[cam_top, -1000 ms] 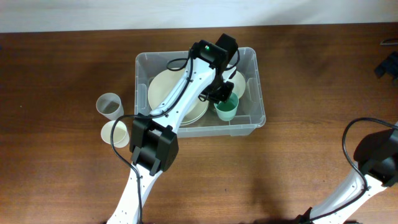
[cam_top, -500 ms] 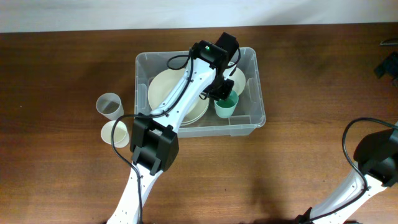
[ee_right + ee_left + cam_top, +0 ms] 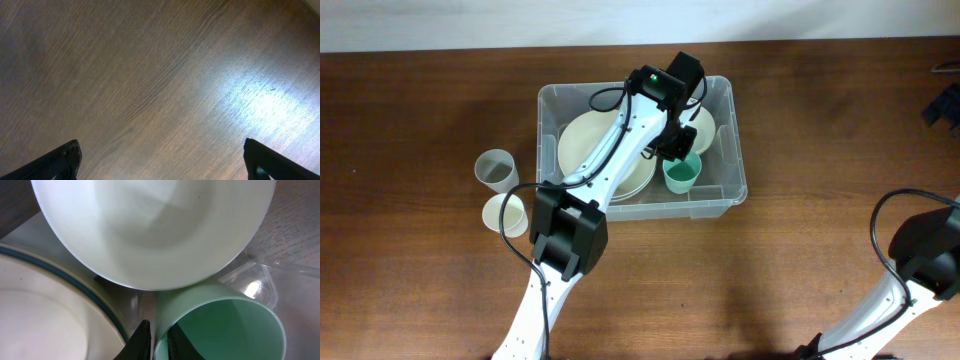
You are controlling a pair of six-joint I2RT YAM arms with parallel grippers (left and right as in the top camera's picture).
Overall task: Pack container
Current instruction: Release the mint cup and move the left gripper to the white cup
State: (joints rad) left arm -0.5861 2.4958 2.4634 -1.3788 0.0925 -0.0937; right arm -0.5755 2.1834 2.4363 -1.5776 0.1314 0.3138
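The clear plastic container (image 3: 732, 190) stands at the table's middle. Inside it lie cream plates (image 3: 585, 150), a white bowl (image 3: 702, 130) and a green cup (image 3: 682, 175). My left gripper (image 3: 675, 148) reaches into the container and is slightly open around the green cup's rim (image 3: 225, 330): one finger is outside the wall and one inside, at the bottom of the left wrist view (image 3: 159, 335). The white bowl (image 3: 150, 225) sits just beyond the cup, and a blue-rimmed plate (image 3: 40, 310) lies to its left. My right gripper (image 3: 162, 160) is open and empty over bare wood at the far right (image 3: 942, 103).
A translucent grey cup (image 3: 495, 169) and a cream cup (image 3: 504, 214) stand on the table left of the container. The brown wooden table (image 3: 820, 250) spreads all round. The right arm's base (image 3: 925, 250) is at the lower right.
The left gripper and the green cup have shifted very slightly up and left inside the container. The right arm has not moved.
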